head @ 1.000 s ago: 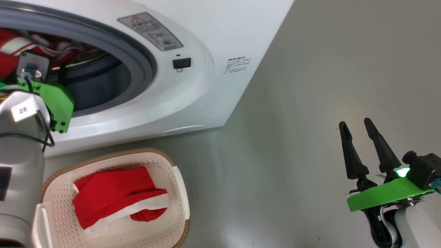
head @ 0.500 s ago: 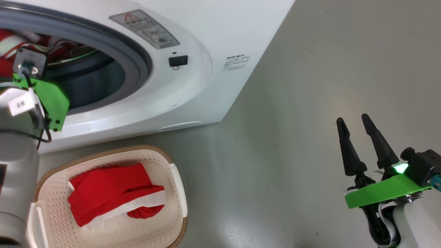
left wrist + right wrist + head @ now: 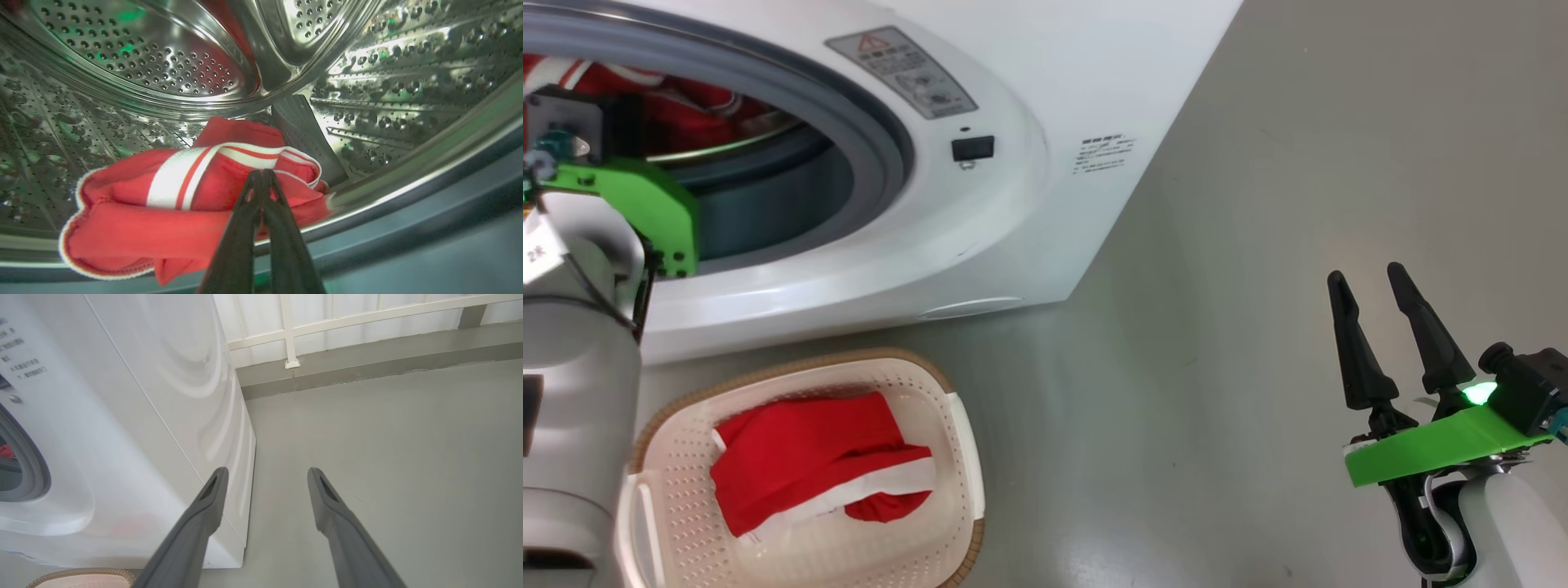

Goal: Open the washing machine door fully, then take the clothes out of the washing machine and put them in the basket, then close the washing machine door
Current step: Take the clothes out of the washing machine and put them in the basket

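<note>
The washing machine (image 3: 1029,212) stands with its mouth uncovered; its door is out of view. My left arm reaches into the mouth. Inside the steel drum (image 3: 143,53), my left gripper (image 3: 261,173) has its fingers pressed together on the clothes (image 3: 196,192), a red bundle with white stripes lying at the drum's front lip. Red fabric (image 3: 678,106) also shows through the opening in the head view. Below the washer stands the basket (image 3: 960,465), holding another red garment (image 3: 809,465). My right gripper (image 3: 1365,273) hangs open over the floor at the lower right, nothing between its fingers (image 3: 212,490).
Grey floor (image 3: 1258,204) spreads to the right of the washer. A low kerb and a white railing (image 3: 290,335) run along the wall behind it. The grey rubber ring (image 3: 882,163) frames the opening, with a black latch slot (image 3: 973,149) beside it.
My left gripper has gone from open to shut on the red clothes in the drum. The head view has shifted slightly. The right gripper stays open in the same place.
</note>
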Available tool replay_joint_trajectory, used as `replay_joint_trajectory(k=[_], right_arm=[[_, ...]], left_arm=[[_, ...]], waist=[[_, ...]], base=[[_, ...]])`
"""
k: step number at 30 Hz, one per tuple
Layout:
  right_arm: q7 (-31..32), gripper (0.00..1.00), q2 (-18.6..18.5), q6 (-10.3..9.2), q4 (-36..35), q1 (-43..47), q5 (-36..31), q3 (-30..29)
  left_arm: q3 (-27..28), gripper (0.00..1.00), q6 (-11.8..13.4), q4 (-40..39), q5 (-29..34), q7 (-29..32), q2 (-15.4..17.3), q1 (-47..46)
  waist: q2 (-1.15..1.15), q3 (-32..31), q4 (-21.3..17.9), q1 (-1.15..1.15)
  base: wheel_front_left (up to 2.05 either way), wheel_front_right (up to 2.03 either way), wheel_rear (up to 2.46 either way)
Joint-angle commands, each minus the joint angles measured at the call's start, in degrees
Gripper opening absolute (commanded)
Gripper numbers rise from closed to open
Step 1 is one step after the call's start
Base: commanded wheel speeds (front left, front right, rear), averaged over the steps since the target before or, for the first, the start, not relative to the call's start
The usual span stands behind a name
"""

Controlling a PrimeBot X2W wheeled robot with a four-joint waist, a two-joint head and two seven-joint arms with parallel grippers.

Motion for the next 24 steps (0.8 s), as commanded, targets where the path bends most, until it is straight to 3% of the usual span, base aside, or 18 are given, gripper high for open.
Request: replay_joint_trajectory(k=[1,8,14,24], right_arm=[[-0.36,1.0,-0.64,0.37,-1.09,0.62,0.01,0.89],[-0.36,1.0,-1.0,0.37,-0.9,1.65,-0.13,0.58],[-0.36,1.0,-1.16,0.37,-0.81,3.02,-0.24,-0.15],[-0.36,1.0,-1.28,0.37,-0.85,5.4,-0.37,-1.16]], left_arm=[[1.85,0.0,-0.37,-1.94,-1.28,-0.87,2.18,0.4],[5.27,0.0,-1.52,-11.45,-6.01,-1.23,0.35,6.05],[10.09,0.0,-2.01,-24.82,-9.88,-1.25,-2.14,14.21],[16.43,0.0,-2.86,-47.39,-10.63,-1.25,-8.26,31.15]], waist=[[0.0,-0.91,0.76,0.0],[0.0,-3.22,2.42,0.0],[0.0,-5.19,4.06,0.0],[0.0,-8.08,6.5,0.0]], base=[[0.0,0.0,0.0],[0.0,0.0,0.0],[0.0,0.0,0.0],[0.0,0.0,0.0]])
